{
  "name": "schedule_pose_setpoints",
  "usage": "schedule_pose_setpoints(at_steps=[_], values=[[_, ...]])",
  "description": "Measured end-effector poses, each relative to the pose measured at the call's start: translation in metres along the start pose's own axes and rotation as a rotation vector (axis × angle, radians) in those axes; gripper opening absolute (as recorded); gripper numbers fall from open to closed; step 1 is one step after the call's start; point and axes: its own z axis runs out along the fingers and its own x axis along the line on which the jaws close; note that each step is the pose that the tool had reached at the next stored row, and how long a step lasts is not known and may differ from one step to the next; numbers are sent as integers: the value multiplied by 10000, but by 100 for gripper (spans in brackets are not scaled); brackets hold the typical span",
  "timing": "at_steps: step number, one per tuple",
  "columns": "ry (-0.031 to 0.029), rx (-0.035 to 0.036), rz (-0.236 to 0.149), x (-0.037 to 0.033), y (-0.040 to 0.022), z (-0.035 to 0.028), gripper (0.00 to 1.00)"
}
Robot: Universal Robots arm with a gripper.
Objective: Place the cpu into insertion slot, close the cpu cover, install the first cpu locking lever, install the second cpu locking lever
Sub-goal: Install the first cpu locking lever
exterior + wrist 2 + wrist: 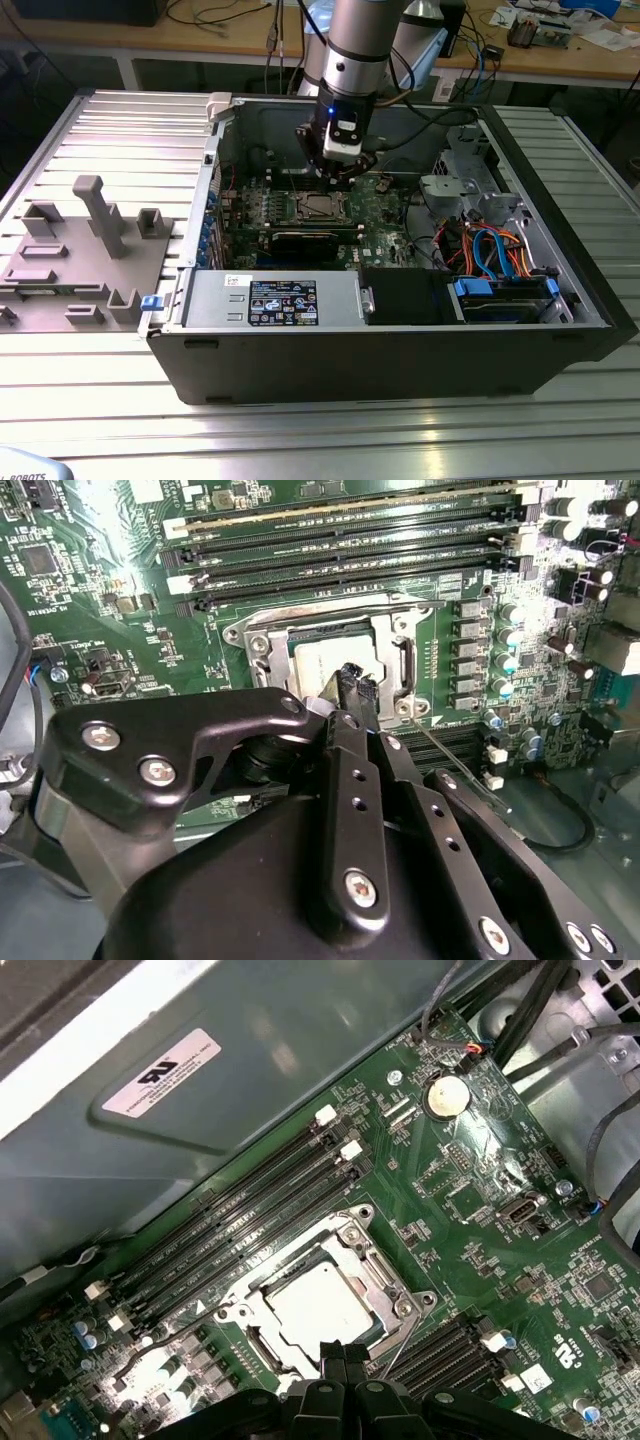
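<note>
Nearest the wrist cameras, the gripper (357, 683) hangs low over the board with its two black fingertips drawn together; nothing can be made out between them. Directly beyond the tips, the cpu (320, 1305) lies flat and square in the insertion slot (320, 207), its dull grey top showing through the window of the cpu cover (383, 1278), which appears to be folded down over it. A locking lever (398, 1338), a thin metal rod, runs at a slant just beside the fingertips. The other locking lever (340, 608) lies along the socket edge that faces the memory slots (250, 1225). Whether either rod is hooked under its catch cannot be told. Judgement: placing the chip and closing the cover look done, and the lever work is the step in hand. That work calls for a downward and sideways press on a slim, springy rod, with the tips kept clear of the cover and the neighbouring components. Farther out, the open computer case (400, 340) rests on a slatted metal table (300, 430), with a grey fixture block (90, 250) at the exterior view's left.
</note>
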Motion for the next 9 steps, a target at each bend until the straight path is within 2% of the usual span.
schedule_pose_setpoints(at_steps=[9], values=[[-28, 30, -444, 0, 0, 0, 11]])
